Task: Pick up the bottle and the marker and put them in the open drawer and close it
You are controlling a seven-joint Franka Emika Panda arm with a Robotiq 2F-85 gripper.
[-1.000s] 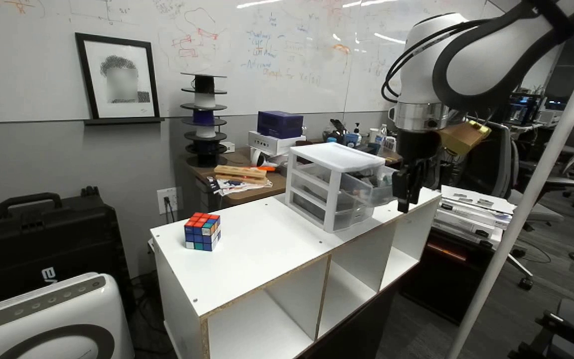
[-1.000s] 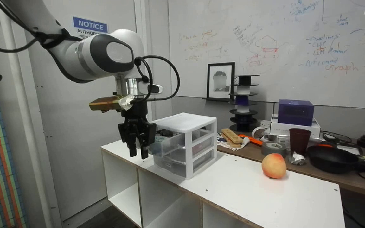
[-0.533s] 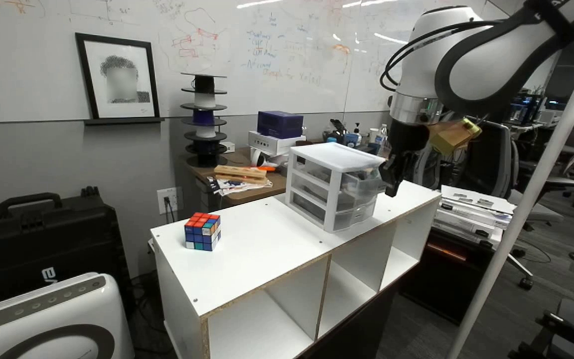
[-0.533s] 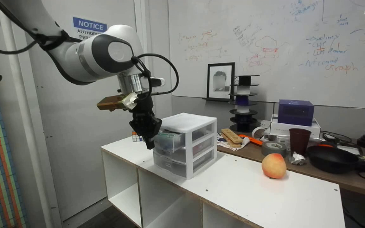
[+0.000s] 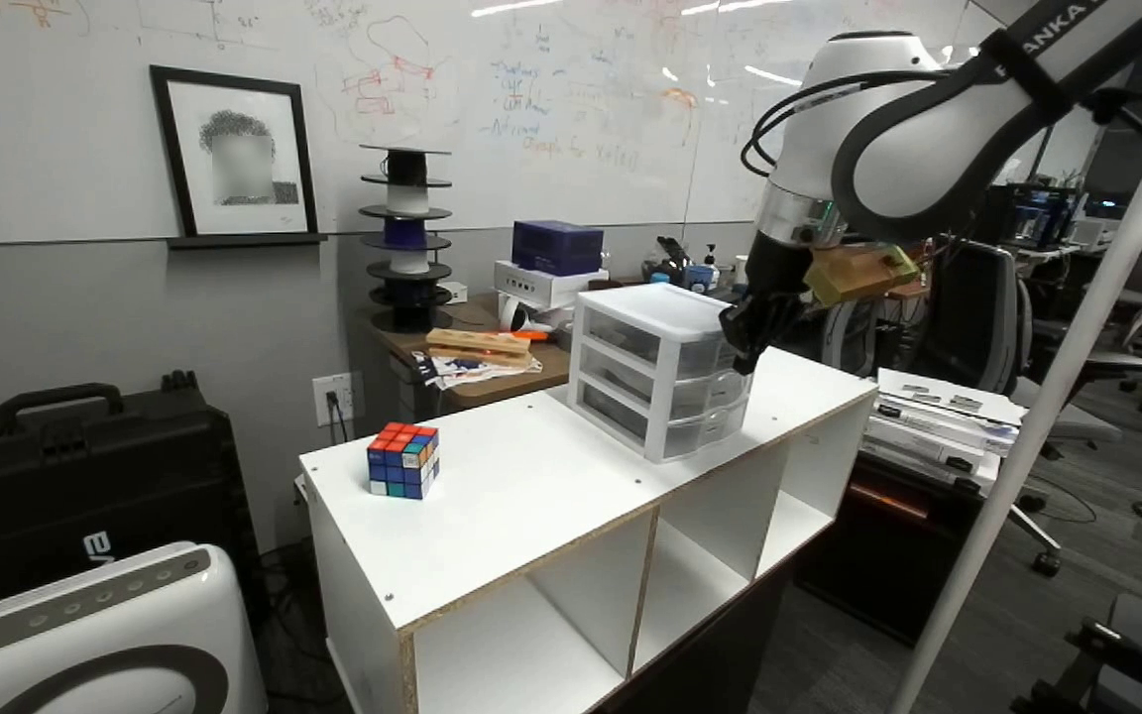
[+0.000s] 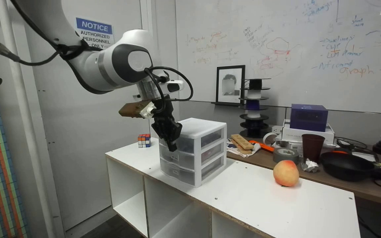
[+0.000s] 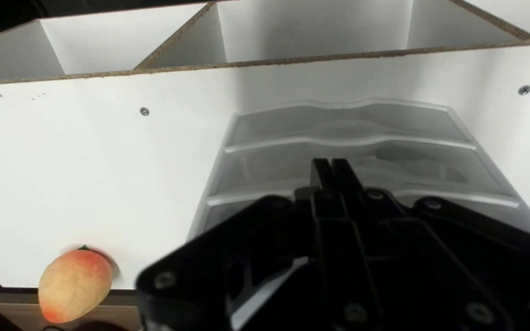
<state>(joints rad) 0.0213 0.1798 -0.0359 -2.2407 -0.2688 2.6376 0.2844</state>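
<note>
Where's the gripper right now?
In an exterior view, the gripper is left of picture centre, in front of the drawer unit, with the Rubik's cube farther left.

top drawer (image 5: 702, 361): closed | gripper (image 5: 746, 363): tilted, at its front | Rubik's cube (image 5: 402, 461): on white shelf (image 5: 521, 506)

Exterior views bright, fairly even. In an exterior view: tube-like glare streaks on the glossy white whiteboard (image 5: 521, 193), 12 to 1 o'clock; dark-grey floor (image 5: 1017, 625) dim, 4 o'clock. Black-framed grey portrait (image 5: 234, 149): face blurred, both exterior views. Wrist view: flat white tabletop (image 7: 85, 174) near washed out, faint shadow band 12 o'clock; black jointed fingers (image 7: 321, 174) crushed dark, soft focus toward 6 o'clock.
</note>
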